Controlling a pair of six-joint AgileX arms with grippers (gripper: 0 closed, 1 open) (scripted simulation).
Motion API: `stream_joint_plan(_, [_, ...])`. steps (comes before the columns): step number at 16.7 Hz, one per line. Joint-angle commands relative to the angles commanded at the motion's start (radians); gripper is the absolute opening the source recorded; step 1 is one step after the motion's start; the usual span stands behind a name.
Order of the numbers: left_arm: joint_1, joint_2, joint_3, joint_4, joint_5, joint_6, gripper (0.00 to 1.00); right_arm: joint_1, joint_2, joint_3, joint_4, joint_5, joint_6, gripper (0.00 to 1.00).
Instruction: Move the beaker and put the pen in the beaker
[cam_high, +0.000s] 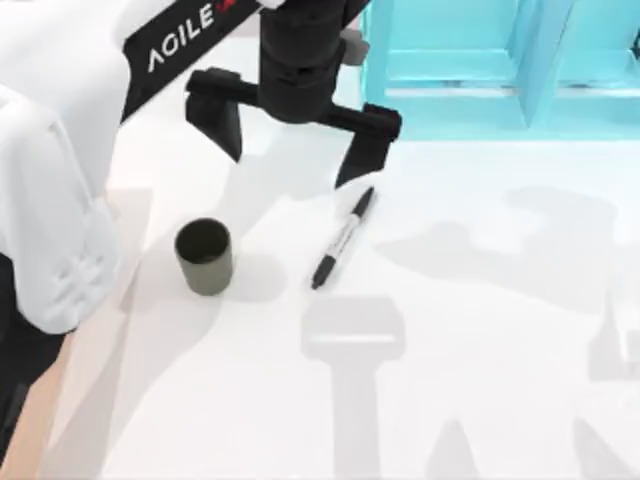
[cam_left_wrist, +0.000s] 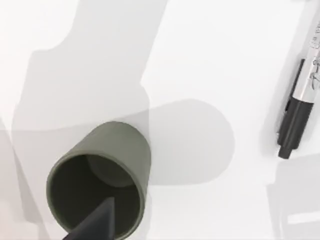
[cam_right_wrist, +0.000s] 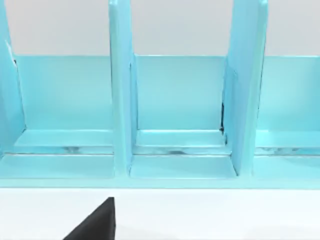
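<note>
The beaker (cam_high: 204, 256) is standing upright on the white counter (cam_high: 480, 400) toward the left side, mouth up, nothing seen inside it in the left wrist view (cam_left_wrist: 100, 180). Just beside it to the right, w/ a clear gap between, the pen (cam_high: 343, 238) is lying flat on the counter, slanted, one black end pointing down-left and the other up-right; neither thing is being held.

Farther back, the left hand (cam_high: 293, 140) is being held above the counter w/ its two black fingers spread wide apart and nothing between them, one finger behind the beaker, the other just over the pen's far end. From its wrist cam a dark fingertip (cam_left_wrist: 97, 222) is being seen across the beaker's mouth, so the hand is judged to be lining up on the beaker, i.e. the move-the-beaker step is being started and the pen step is not yet begun.

To do it well: the hand should be centred over the beaker so the fingers straddle the wall evenly, brought down vertically, and closed gently; an off-centre squeeze would probably tip such a light cup. The pen should be kept clear of the far finger during the descent.

Farthest back, a light-blue rack (cam_high: 480, 60) w/ upright dividers is standing at the counter's rear; the right arm's cam is facing it (cam_right_wrist: 175, 110), w/ a dark fingertip (cam_right_wrist: 95, 222) at the frame edge. Whether the right hand is apart or together cannot be told.
</note>
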Motion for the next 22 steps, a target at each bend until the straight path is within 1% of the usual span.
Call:
stream_joint_plan(3, [-0.094,0.106,0.004,0.111,-0.069,0.063,1.0,0.0,0.0,0.0,0.0,0.0,0.0,1.0])
stream_joint_plan(5, [-0.124,0.136,0.006,0.142,-0.093,0.084,1.0,0.0,0.0,0.0,0.0,0.0,0.0,1.0])
stream_joint_plan(11, [-0.121,0.14,-0.008,0.157,-0.092,0.086,1.0,0.0,0.0,0.0,0.0,0.0,0.0,1.0])
stream_joint_plan(14, [-0.112,0.153,-0.072,0.239,-0.093,0.099,1.0,0.0,0.0,0.0,0.0,0.0,0.0,1.0])
stream_joint_plan(19, [-0.088,0.189,-0.216,0.425,-0.091,0.123,1.0,0.0,0.0,0.0,0.0,0.0,0.0,1.0])
stream_joint_plan(22, [-0.08,0.202,-0.261,0.485,-0.091,0.131,1.0,0.0,0.0,0.0,0.0,0.0,0.0,1.0])
